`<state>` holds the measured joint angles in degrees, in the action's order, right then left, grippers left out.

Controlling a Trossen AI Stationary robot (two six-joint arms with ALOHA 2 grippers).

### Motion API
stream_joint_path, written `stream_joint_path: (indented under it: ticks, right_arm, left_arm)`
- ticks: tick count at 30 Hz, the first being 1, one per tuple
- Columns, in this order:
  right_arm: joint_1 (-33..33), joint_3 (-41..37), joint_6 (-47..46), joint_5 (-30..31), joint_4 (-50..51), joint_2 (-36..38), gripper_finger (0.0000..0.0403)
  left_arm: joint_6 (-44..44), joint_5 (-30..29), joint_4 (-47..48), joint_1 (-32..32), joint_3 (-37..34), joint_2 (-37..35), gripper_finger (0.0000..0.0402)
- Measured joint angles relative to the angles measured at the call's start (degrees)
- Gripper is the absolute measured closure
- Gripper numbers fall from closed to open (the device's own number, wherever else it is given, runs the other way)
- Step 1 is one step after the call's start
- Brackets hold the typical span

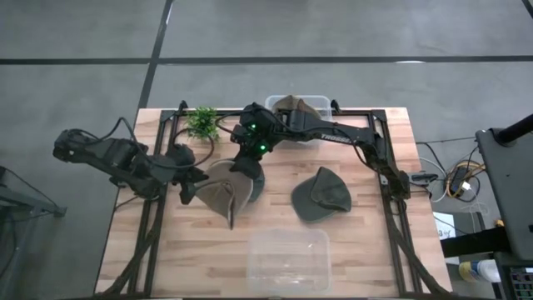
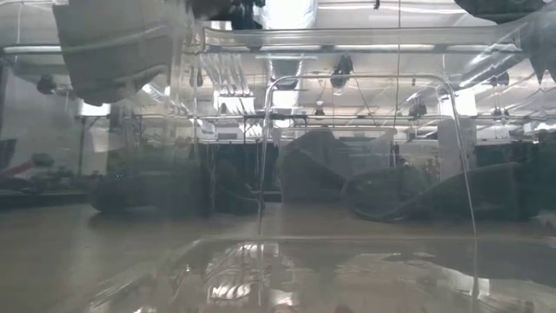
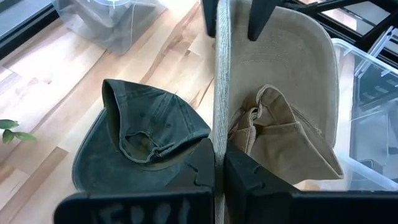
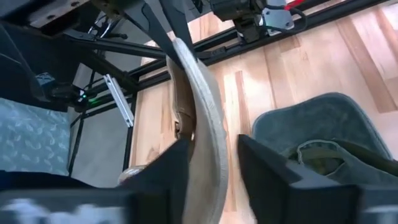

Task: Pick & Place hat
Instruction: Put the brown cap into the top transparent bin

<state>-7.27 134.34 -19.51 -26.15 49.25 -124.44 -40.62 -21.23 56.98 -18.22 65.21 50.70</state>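
The tan hat is held above the table's middle, left of the dark green hat, which lies flat on the wood. My left gripper is shut on the tan hat's brim. My right gripper reaches in from the far side, open, with one finger on each side of the same brim. In the left wrist view the tan hat shows edge-on, its crown crumpled beside the brim. In the low view the tan hat hangs high at the upper left. My left gripper pinches the tan hat's brim at its edge between its two fingers, coming at a slant from the table's left side. The brim stands on edge, the crown sags to one side, and the hat is lifted clear of the table. My right gripper has the brim between its open fingers; the brim runs close along one finger, but I cannot tell whether they touch.
An open clear container sits near the table's near edge and fills the low view. A second clear bin at the far edge holds another hat. A small green plant stands at the far left. Black frame rails line both sides.
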Motion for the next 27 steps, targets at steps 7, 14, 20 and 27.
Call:
stream_joint_path:
  ticks: [7,14,20,27]
  right_arm:
    - [-0.04,0.00,0.15,-1.05,0.18,0.00,0.0387]
    - [-0.22,0.00,0.13,-1.06,0.29,0.07,0.0391]
    - [-1.06,0.00,-1.25,-1.03,0.22,0.09,0.0392]
    - [-3.67,0.00,-2.05,2.33,1.53,0.75,0.0393]
  left_arm:
    - [0.04,-0.78,-0.14,0.02,0.00,0.15,0.0393]
    - [0.14,-1.95,-2.86,0.04,0.00,0.01,0.0346]
    - [2.02,-4.23,-6.45,0.04,-0.02,-1.34,0.0295]
    - [5.87,-10.73,-11.89,0.04,0.95,-4.92,0.0266]
